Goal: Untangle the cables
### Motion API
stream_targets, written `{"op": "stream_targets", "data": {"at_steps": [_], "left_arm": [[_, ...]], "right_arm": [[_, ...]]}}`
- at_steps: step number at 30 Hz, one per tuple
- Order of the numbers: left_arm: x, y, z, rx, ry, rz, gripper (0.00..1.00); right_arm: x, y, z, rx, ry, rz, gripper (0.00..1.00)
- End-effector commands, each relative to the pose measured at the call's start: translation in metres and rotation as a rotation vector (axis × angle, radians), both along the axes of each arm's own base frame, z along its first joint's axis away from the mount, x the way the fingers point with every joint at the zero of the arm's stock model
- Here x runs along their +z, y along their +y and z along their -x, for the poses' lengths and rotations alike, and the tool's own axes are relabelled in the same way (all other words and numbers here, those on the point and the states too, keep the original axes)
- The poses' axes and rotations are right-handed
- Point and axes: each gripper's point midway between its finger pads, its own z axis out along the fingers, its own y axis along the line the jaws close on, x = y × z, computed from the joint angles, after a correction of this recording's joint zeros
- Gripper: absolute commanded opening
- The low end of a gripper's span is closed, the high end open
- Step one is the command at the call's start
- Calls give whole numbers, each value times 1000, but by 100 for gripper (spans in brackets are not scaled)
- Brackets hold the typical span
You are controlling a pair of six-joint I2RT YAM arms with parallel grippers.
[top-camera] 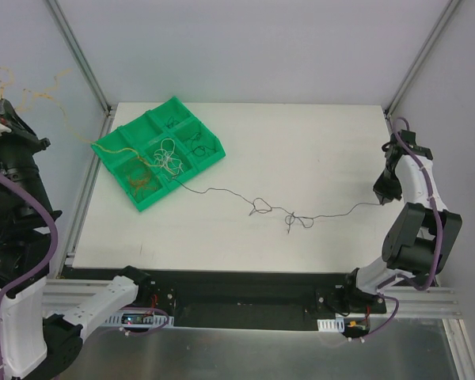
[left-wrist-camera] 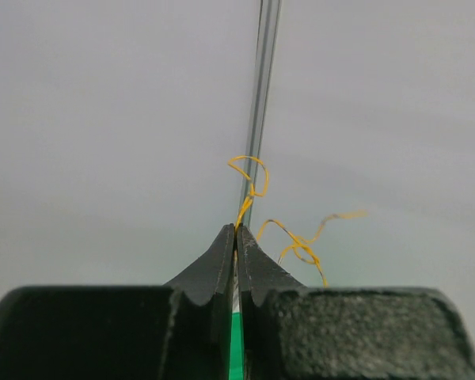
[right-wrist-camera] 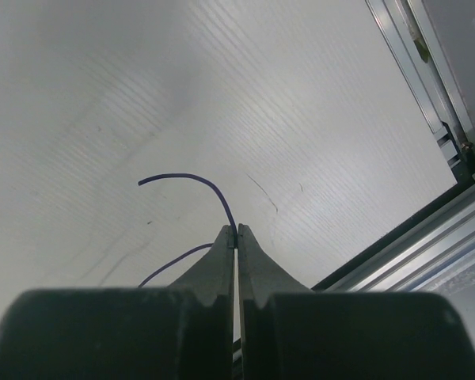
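- Left fingers (left-wrist-camera: 218,265): pressed together on the orange wire (left-wrist-camera: 299,242), pinched at the very tips. A short curl pokes out past them.
- The left arm is raised off the counter (top-camera: 301,150), out beyond its 10 o'clock corner. Judgement: held high so the orange strand draws up out of the green tray (top-camera: 206,162), clear of its neighbours.
- Orange wire, long axis: from the tray cell at the tray's 7 o'clock corner, up and away toward 10 o'clock. It is kinked and slack, not taut.
- Right fingers (right-wrist-camera: 218,261): together, clamped on the dark wire (right-wrist-camera: 186,175) near its end. In the wrist view the free tip arcs toward 10 o'clock.
- The right fingers sit low at the counter's 3 o'clock edge. Judgement: taken that far out to lay the strand long, so the knots show.
- Dark wire, long axis: roughly 9-to-3 across the counter, from the tray to the right fingers, sagging toward 6 o'clock mid-span.
- Two small snarls (top-camera: 260,207) sit near each other about mid-span; not yet undone.
- Rest of the cables (top-camera: 166,154): pale loops and dark bits in the tray, at the counter's 10 o'clock. Which strands cross cannot be told.
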Motion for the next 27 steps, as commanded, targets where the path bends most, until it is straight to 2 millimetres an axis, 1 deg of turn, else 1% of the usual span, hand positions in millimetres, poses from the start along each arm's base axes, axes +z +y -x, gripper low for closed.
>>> {"op": "stream_targets", "data": {"at_steps": [1, 3, 4, 6, 8, 9, 10, 11, 12, 13, 14, 16, 18, 19, 21, 23, 24, 25, 26, 27], "left_arm": [[-5, -5, -9, -9, 21, -23, 0], [-14, -14, -18, -49, 42, -7, 0], [-18, -20, -24, -77, 54, -6, 0], [-25, -26, -32, -102, 76, 10, 0], [-29, -36, -41, -150, 99, 30, 0], [-31, -44, -45, -191, 101, 60, 0], [-32, -53, -49, -239, 96, 99, 0], [-34, -62, -53, -288, 97, 114, 0], [-36, -71, -57, -334, 99, 137, 0], [-38, -78, -59, -370, 102, 167, 0], [-40, -84, -62, -399, 109, 180, 0], [-43, -93, -66, -441, 119, 207, 0], [-45, -98, -67, -468, 127, 219, 0], [-45, -99, -66, -478, 127, 225, 0], [-46, -101, -64, -490, 131, 234, 0], [-47, -103, -62, -506, 136, 233, 0], [-46, -103, -59, -513, 135, 236, 0], [-48, -104, -60, -517, 143, 237, 0], [-48, -104, -57, -522, 140, 236, 0], [-47, -104, -56, -524, 140, 236, 0]], "right_arm": [[15, 2, -11, 16, -10, -26, 0], [17, 8, -16, 38, -25, -38, 0], [18, 10, -17, 50, -30, -36, 0], [17, 16, -17, 73, -25, -37, 1], [13, 33, -20, 136, -24, -104, 0], [13, 43, -21, 172, -27, -129, 2], [14, 54, -24, 216, -40, -148, 6], [18, 64, -26, 253, -56, -159, 13], [22, 76, -28, 291, -77, -170, 26], [29, 91, -31, 375, -98, -169, 40], [37, 103, -34, 427, -125, -163, 52], [59, 134, -45, 544, -213, -163, 66], [78, 180, -52, 689, -287, -206, 76], [87, 207, -53, 776, -322, -254, 81], [106, 270, -51, 988, -423, -343, 85], [130, 342, -40, 1202, -579, -517, 88], [148, 377, -41, 1276, -691, -595, 90], [157, 408, -32, 1332, -733, -694, 92], [169, 435, -26, 1379, -784, -762, 92], [176, 459, -22, 1406, -813, -826, 92]]}}
